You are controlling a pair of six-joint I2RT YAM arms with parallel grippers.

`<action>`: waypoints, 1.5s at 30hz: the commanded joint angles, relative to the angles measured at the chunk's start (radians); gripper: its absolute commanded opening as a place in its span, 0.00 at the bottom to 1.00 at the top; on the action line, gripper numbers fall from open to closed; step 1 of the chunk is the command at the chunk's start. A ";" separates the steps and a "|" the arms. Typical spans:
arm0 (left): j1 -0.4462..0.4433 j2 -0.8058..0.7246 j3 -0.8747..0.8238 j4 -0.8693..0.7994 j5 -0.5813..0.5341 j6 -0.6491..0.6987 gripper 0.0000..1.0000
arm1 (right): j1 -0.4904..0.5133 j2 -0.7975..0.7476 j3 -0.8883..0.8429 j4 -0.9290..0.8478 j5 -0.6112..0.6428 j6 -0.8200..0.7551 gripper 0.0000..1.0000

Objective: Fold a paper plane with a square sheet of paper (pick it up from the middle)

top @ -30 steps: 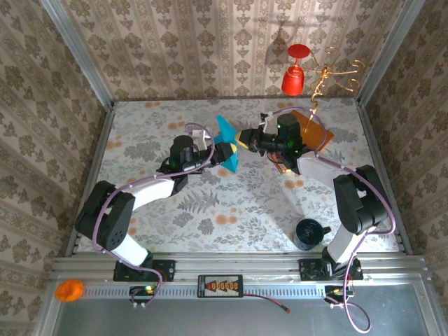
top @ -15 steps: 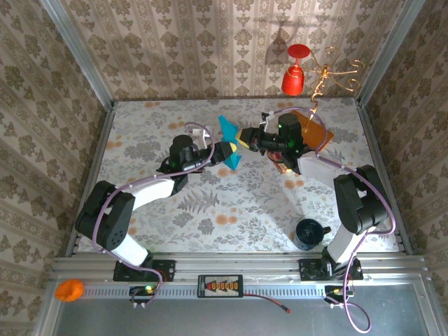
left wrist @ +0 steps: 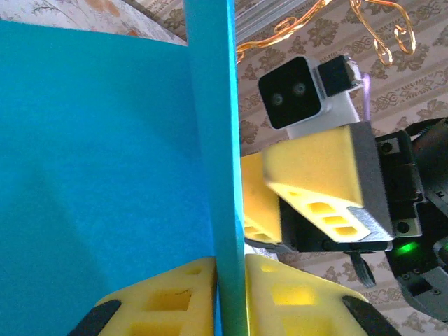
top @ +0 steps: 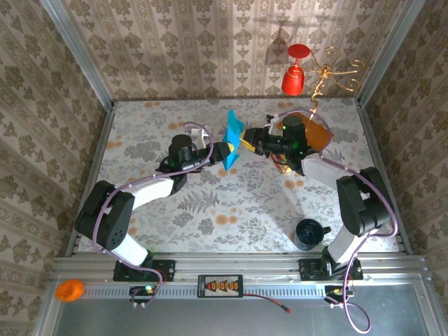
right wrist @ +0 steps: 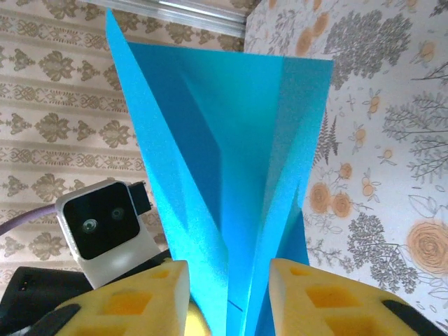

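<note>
Floral counter (top: 210, 210) boxed in by patterned wallpaper. The teal paper plane (top: 233, 140) is up off the counter, standing on edge, caught between your two sets of fingers, which meet nose to nose.

Your left fingers (top: 222, 148) come at it from the left. In the left wrist view the left fingers (left wrist: 175, 294) are squeezed nearly together with the plane's (left wrist: 105, 175) folded edge running straight up out of the slit between them, both pads on the paper. That is a narrow pinch on the fold.

Your right fingers (top: 246, 141) sit just on the other side of the sheet. In the right wrist view the right fingers (right wrist: 140, 301) stand partway apart with the plane's (right wrist: 224, 140) layers fanning up between them to a point. They straddle the paper, and you can't tell whether they press on it.

An orange card (top: 311, 131) lies flat on the counter just behind your right fingers, partly under that arm. A dark mug (top: 308, 233) is well back from both fingers, near the right arm's base. A red glass (top: 295, 73) and a gold wire hook (top: 336, 73) are on the wall beyond the right fingers.
</note>
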 commanded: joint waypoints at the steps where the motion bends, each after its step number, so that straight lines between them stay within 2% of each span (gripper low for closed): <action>1: 0.013 -0.014 0.018 -0.038 -0.002 0.035 0.18 | -0.022 -0.063 -0.004 -0.097 0.029 -0.081 0.40; 4: 0.016 -0.032 0.040 -0.165 -0.032 0.101 0.17 | -0.041 -0.096 -0.009 -0.167 0.064 -0.133 0.43; 7: -0.005 -0.063 0.114 -0.417 -0.116 0.254 0.16 | -0.059 -0.132 -0.012 -0.236 0.104 -0.188 0.44; 11: -0.073 -0.066 0.275 -0.817 -0.355 0.483 0.16 | -0.082 -0.182 -0.008 -0.337 0.173 -0.267 0.44; 14: -0.121 -0.039 0.380 -1.011 -0.546 0.583 0.16 | -0.101 -0.213 -0.006 -0.393 0.215 -0.309 0.43; 20: -0.206 0.065 0.537 -1.232 -0.883 0.695 0.16 | -0.149 -0.255 -0.001 -0.469 0.289 -0.359 0.43; 27: -0.298 0.260 0.658 -1.374 -1.178 0.751 0.16 | -0.173 -0.266 -0.016 -0.477 0.320 -0.357 0.43; 32: -0.361 0.422 0.741 -1.460 -1.313 0.776 0.16 | -0.187 -0.256 -0.025 -0.472 0.319 -0.341 0.43; 35: -0.392 0.503 0.773 -1.487 -1.353 0.791 0.16 | -0.188 -0.249 -0.024 -0.472 0.316 -0.342 0.43; 39: -0.424 0.584 0.831 -1.544 -1.385 0.793 0.16 | -0.190 -0.247 -0.035 -0.455 0.312 -0.336 0.43; 45: -0.449 0.642 0.849 -1.551 -1.366 0.795 0.16 | -0.195 -0.241 -0.046 -0.452 0.323 -0.332 0.43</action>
